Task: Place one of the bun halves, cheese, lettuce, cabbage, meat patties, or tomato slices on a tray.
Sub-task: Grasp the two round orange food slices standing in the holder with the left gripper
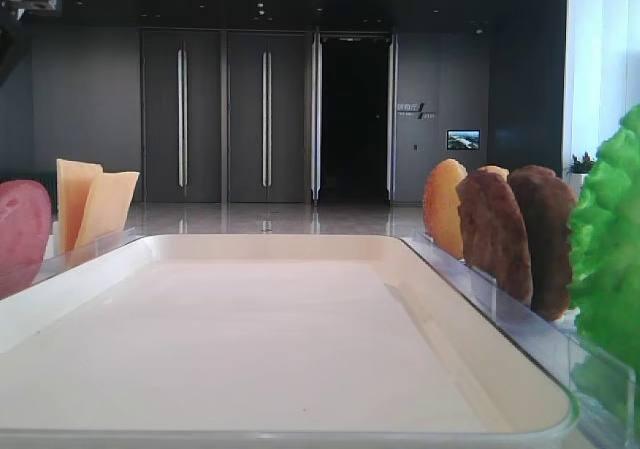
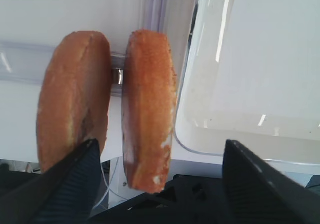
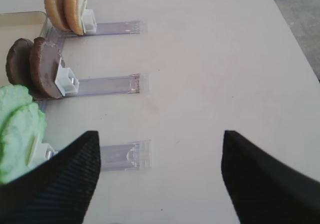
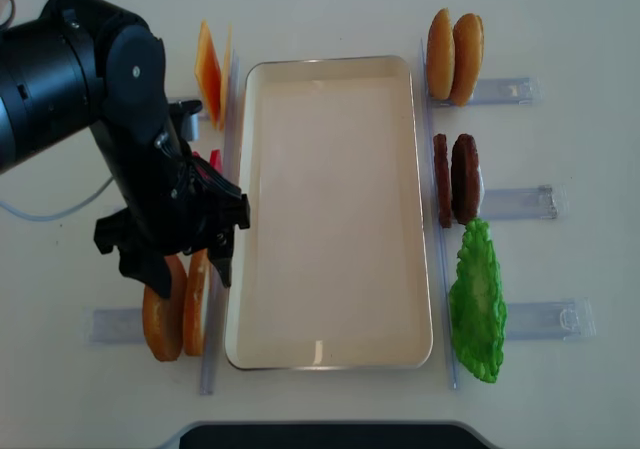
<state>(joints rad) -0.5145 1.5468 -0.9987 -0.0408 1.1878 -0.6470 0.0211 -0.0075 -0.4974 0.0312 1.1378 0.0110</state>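
Observation:
My left gripper (image 2: 160,143) (image 4: 187,264) is open over two bun halves standing on edge left of the tray (image 4: 330,219). One bun half (image 2: 147,109) sits between the fingers, untouched; the other (image 2: 72,99) is at the left finger. My right gripper (image 3: 160,134) hangs open over bare table with nothing in it. Right of the tray stand two more bun halves (image 4: 455,57), two meat patties (image 4: 455,179) and lettuce (image 4: 478,304). Cheese (image 4: 208,74) and a tomato slice (image 1: 20,234) stand to its left. The tray holds nothing. No cabbage is in view.
Clear plastic holders (image 3: 117,87) run outward from each food pair on both sides of the tray. The left arm's black body (image 4: 90,99) covers the table left of the cheese. The table carries on below the left buns.

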